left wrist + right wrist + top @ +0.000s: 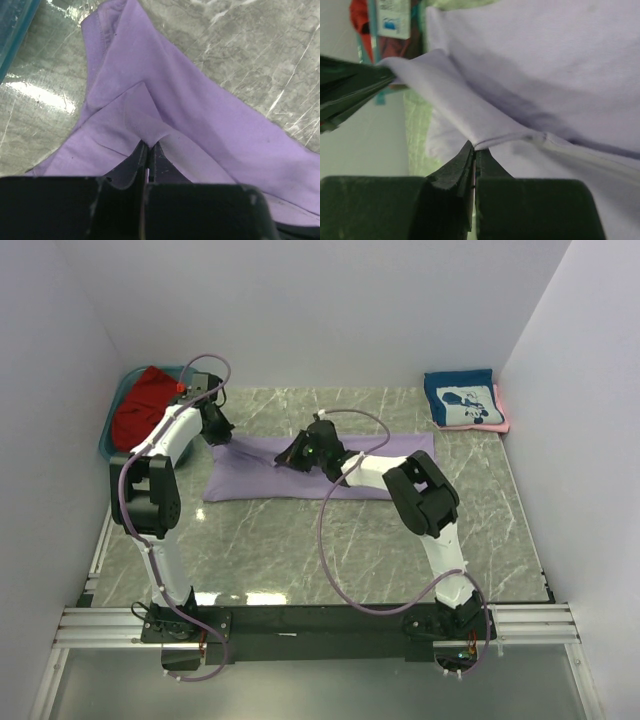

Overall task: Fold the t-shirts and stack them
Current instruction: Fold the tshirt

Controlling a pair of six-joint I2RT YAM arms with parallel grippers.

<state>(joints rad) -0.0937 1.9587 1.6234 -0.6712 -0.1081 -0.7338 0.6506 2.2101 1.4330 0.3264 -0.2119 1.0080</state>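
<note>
Left hand (pixel 148 150), right hand (pixel 474 150) both pinched one purple shirt (pixel 255 478); one red shirt (pixel 143 402) in tub (pixel 105 443); one navy shirt (pixel 460 400) atop pink shirt (pixel 502 418).

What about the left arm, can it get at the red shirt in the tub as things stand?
Probably not yet: the left gripper is shut on the lavender shirt and must release first. Otherwise the way looks free; the red shirt lies in the teal tub beside it.

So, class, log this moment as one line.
left gripper: shut on lavender t-shirt | right gripper: shut on same shirt | red t-shirt: in teal tub | navy t-shirt: folded, on pink t-shirt
</note>
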